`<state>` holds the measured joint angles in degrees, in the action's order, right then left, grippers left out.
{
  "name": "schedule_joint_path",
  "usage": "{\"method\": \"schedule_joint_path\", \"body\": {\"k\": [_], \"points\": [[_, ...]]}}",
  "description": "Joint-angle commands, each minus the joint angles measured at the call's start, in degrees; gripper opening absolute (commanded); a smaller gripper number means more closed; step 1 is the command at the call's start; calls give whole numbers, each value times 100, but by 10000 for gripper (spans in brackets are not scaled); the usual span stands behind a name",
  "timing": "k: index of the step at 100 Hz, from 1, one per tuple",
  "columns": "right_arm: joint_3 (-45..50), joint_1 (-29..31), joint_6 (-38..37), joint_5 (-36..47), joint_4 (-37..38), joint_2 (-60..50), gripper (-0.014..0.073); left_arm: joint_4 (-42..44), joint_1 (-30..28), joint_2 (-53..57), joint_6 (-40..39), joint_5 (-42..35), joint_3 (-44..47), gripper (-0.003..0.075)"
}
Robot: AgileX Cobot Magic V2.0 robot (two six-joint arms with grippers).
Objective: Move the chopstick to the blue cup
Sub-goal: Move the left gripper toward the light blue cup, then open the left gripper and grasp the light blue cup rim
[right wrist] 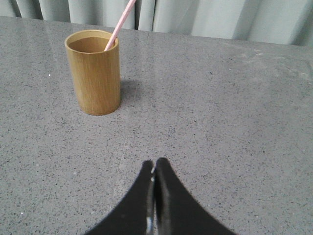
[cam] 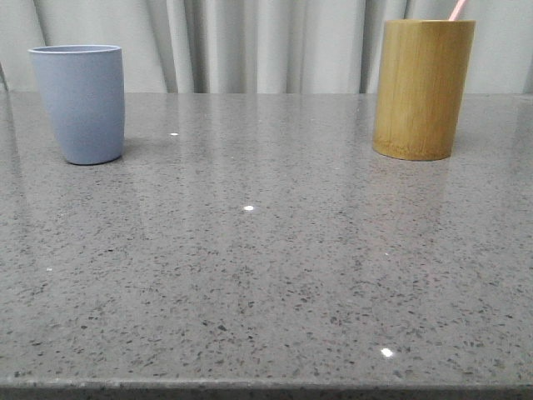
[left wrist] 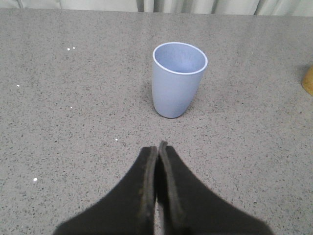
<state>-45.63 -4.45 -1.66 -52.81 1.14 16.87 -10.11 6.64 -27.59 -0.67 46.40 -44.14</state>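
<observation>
The pale blue cup (cam: 80, 102) stands upright and empty at the far left of the grey table; it also shows in the left wrist view (left wrist: 177, 78). A pale pink chopstick (cam: 457, 9) leans out of the yellow-brown bamboo holder (cam: 422, 87) at the far right; the chopstick (right wrist: 120, 23) and the holder (right wrist: 96, 73) also show in the right wrist view. My left gripper (left wrist: 158, 147) is shut and empty, short of the blue cup. My right gripper (right wrist: 154, 164) is shut and empty, short of the holder and to one side of it. Neither gripper shows in the front view.
The speckled grey stone table (cam: 266, 250) runs to a front edge at the bottom of the front view. Pale curtains (cam: 266, 42) hang behind the table.
</observation>
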Motion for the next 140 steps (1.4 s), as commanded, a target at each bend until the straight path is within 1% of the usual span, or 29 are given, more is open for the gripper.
{"method": "schedule_joint_path", "body": {"k": [1, 13, 18, 22, 25, 29, 30, 32, 35, 36, 37, 39, 40, 44, 46, 49, 50, 51, 53, 58, 63, 66, 77, 90, 98, 110, 126, 140], "points": [[-170, 35, 16, 399, 16, 133, -67, -72, 2, -71, -4, -337, -190, -19], [-170, 35, 16, 391, 16, 133, -67, -72, 2, -71, -4, -311, -190, -9], [-170, 35, 21, 359, 16, 133, -64, -84, 2, -71, -4, -289, -190, 24], [-170, 35, 25, 299, 16, 133, -56, -92, 2, -71, -4, -289, -190, 76], [-170, 35, 31, 258, 16, 133, -43, -92, 2, -71, -4, -289, -190, 124], [-170, 35, 38, 220, 16, 133, -11, -92, 2, -71, -4, -277, -190, 216], [-170, 35, 38, 214, 16, 133, 1, -92, 2, -71, -4, -277, -190, 253], [-170, 35, 38, 209, 16, 133, 17, -92, 2, -71, -4, -277, -190, 291], [-170, 35, 38, 209, 16, 133, 63, -92, 2, -71, -4, -277, -190, 392], [-170, 35, 38, 214, 16, 133, 73, -92, 2, -71, -4, -277, -190, 412], [-170, 35, 38, 214, 16, 133, 94, -92, 2, -71, -4, -277, -190, 454], [-170, 35, 38, 214, 16, 133, 118, -92, 2, -71, -4, -277, -190, 494], [-170, 35, 38, 214, 16, 133, 143, -92, 2, -71, -4, -277, -190, 531], [-170, 35, 38, 214, 16, 133, 226, -92, 2, -71, -4, -277, -190, 625], [-170, 35, 38, 214, 16, 133, 256, -92, 2, -71, -4, -277, -190, 649], [-170, 35, 38, 214, 16, 133, 336, -92, 2, -71, -4, -277, -190, 694], [-170, 35, 38, 214, 16, 133, 353, -92, 2, -71, -4, -277, -190, 701], [-170, 35, 38, 214, 16, 133, 387, -92, 2, -71, -4, -277, -190, 710], [-170, 35, 38, 214, 16, 133, 421, -78, 2, -71, -4, -288, -190, 715], [-170, 35, 38, 220, 16, 133, 551, -64, 2, -71, -4, -315, -190, 709], [-170, 35, 38, 220, 16, 133, 638, -64, 2, -71, -4, -314, -190, 698], [-170, 35, 38, 220, 16, 133, 669, -64, 2, -71, -4, -314, -190, 690], [-170, 35, 38, 220, 16, 133, 635, -141, 2, -71, -4, -325, -190, 653], [-170, 35, 38, 251, 16, 133, 633, -479, 2, -152, -4, -459, -229, 614], [-170, 35, 38, 313, 16, 133, 633, -495, 2, -390, -4, -446, -399, 603], [-170, 35, 38, 430, 16, 133, 633, -505, 2, -1027, -4, -438, -827, 600], [-170, 35, 38, 468, 16, 133, 633, -505, 2, -2147, -4, -373, -1446, 600], [-170, 35, 38, 463, 16, 133, 633, -545, 2, -3077, 182, -370, -2036, 600]]}}
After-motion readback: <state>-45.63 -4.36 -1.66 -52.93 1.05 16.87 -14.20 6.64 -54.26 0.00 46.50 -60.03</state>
